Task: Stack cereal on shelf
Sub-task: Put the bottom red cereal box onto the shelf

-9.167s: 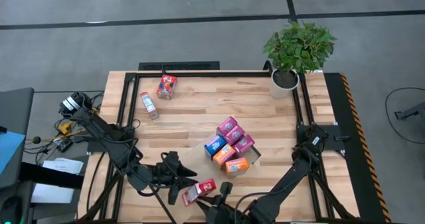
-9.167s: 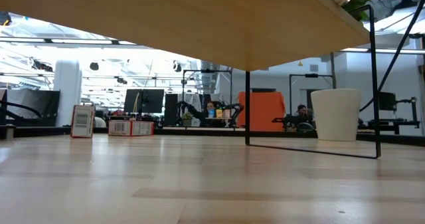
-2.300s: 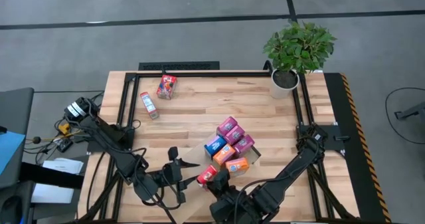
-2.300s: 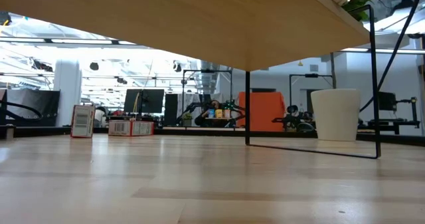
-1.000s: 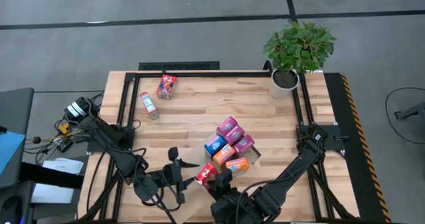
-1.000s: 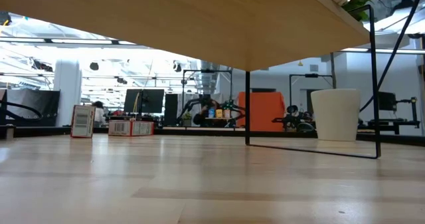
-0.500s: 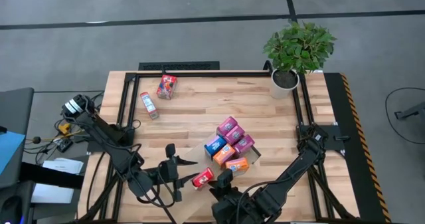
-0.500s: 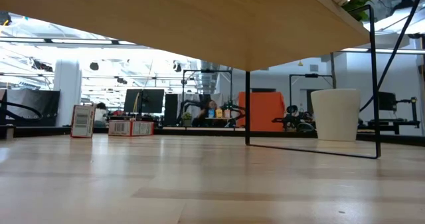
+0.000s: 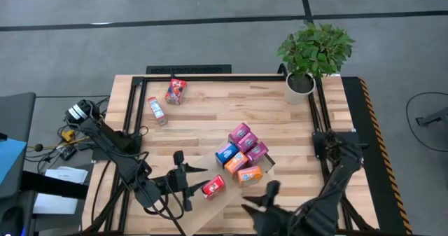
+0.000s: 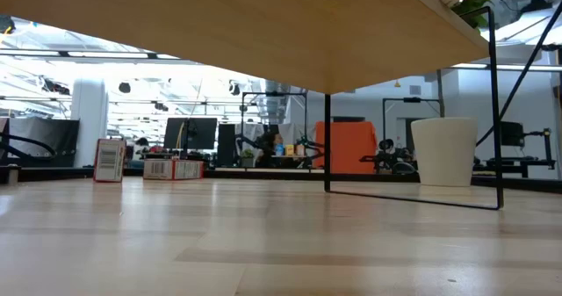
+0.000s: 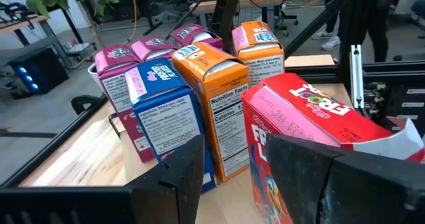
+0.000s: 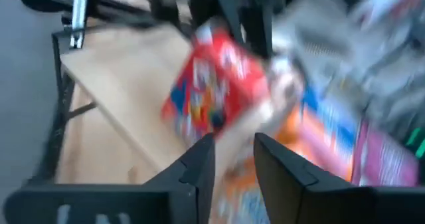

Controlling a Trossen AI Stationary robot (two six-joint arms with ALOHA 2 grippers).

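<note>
- The left gripper sits near the front edge of the table, left of centre, and its jaws are part open beside a red cereal box.
- In the left wrist view the same red box stands tilted behind the right dark finger, its printed front leaning to one side.
- The red box rests at the near-left corner of the shelf, a pale board with thin black wire legs raised above the tabletop.
- Just beside the red box on the shelf stands a tight cluster of cereal boxes: 3 magenta-pink, 1 blue and 2 orange, all upright and touching one another.
- The left wrist view shows the blue box and an orange box closest to the red box, with the pink ones behind.
- 2 more red boxes are well apart from the shelf, at the far-left part of the table: 1 standing and 1 lying flat.
- The right gripper hangs over the table near its front edge, to the right of the red box, holding nothing; its fingers stand slightly apart in the blurred right wrist view.
- A potted plant stands at the far-right corner of the table.
</note>
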